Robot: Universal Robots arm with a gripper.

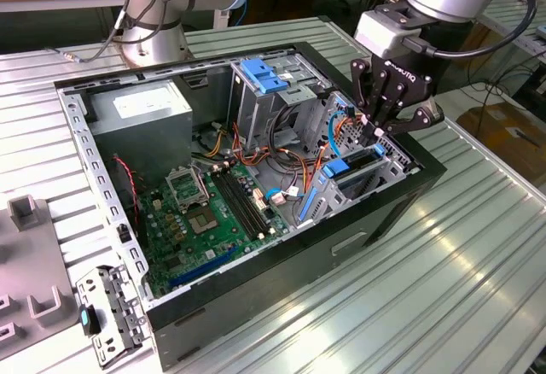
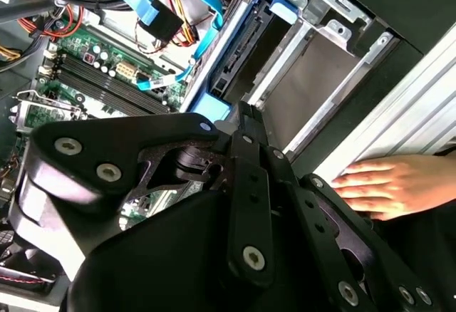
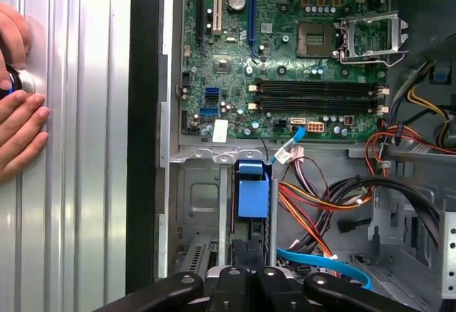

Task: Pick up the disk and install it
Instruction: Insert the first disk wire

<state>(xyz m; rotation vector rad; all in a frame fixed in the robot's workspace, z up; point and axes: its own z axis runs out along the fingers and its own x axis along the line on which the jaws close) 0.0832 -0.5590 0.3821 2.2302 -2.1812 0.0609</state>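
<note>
1 open computer case [image 1: 256, 310] lies on the ribbed bench [image 1: 478, 254]. In the exterior view, at the upper left of the case, sits a big grey box [image 1: 141, 109] with a white sticker. Next comes the green board [image 1: 200, 220] in the middle. After that stands a tall grey cage [image 1: 256, 105] with a blue cap [image 1: 260, 73]. At the right of the frame, the disk [image 1: 357, 163] stands on its thin edge in a metal slot [image 1: 397, 173] by the case wall. It looks partly down in the slot, so I think the step in hand is pushing it home.

To do this well, the disk should go in straight, with its blue rails lined up with the slot's sides. The push should be slow and even. The wires [image 1: 294, 165] just beside the slot should not get pinched. In the second wrist view, a person's hand [image 2: 388, 184] rests on the bench at the right of the frame, so the arm should stay away from it.

The gripper [image 1: 380, 131] hangs right over the disk. The jaws reach down to the disk's top end, but they are shut, not clenched on it.
</note>
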